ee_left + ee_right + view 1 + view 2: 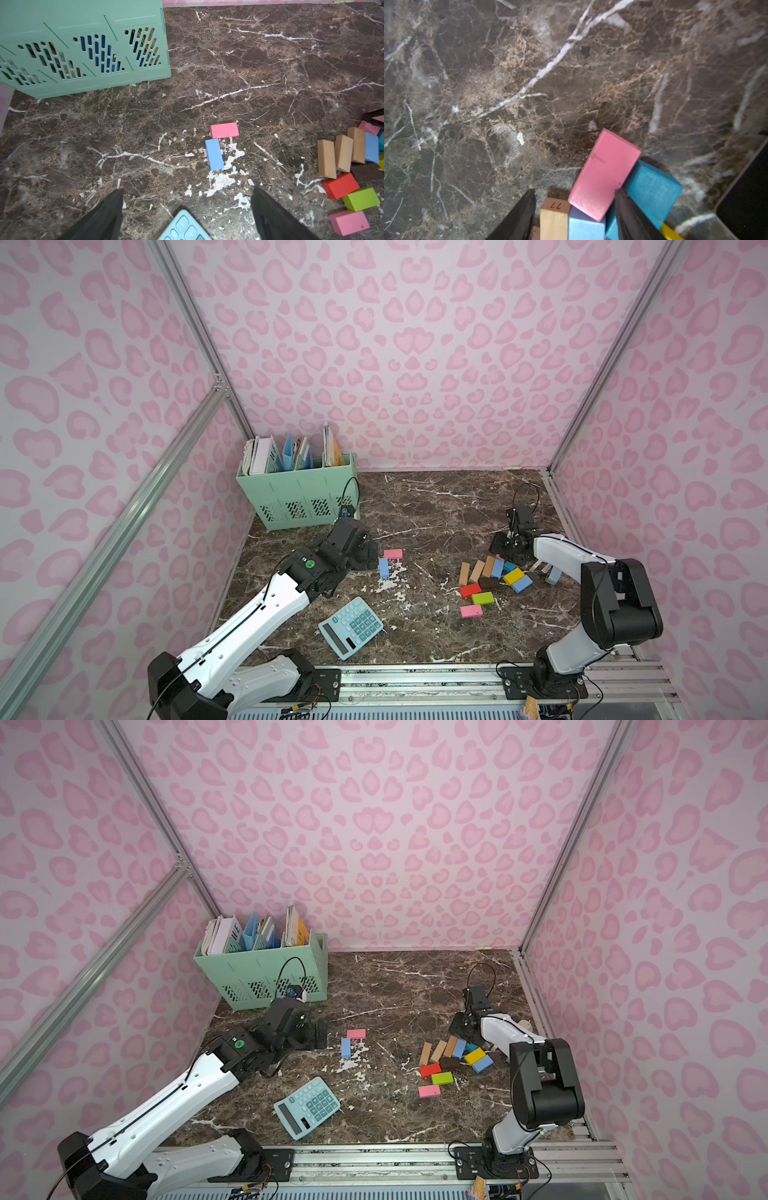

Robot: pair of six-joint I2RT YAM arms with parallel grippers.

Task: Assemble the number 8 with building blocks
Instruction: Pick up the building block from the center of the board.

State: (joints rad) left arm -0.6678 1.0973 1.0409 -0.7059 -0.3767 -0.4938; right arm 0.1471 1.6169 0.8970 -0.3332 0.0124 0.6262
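A pink block (392, 553) and a light-blue block (383, 567) lie in an L on the marble table (436, 510), also seen from the left wrist as pink block (224, 130) and blue block (214, 154). My left gripper (369, 554) (187, 190) hangs open just left of them, holding nothing. The remaining building blocks (490, 583) lie in a loose pile at the right. My right gripper (508, 552) (575, 190) is down on the pile's far end. Its jaws stand apart astride a tilted pink block (604, 174), a wood block (554, 220) and a blue block (585, 226); a teal block (652, 189) lies beside them.
A light-blue calculator (351, 627) lies near the front, below my left gripper. A green file basket (297, 493) stands at the back left corner. Patterned walls close three sides, and a metal rail (415, 676) runs along the front edge.
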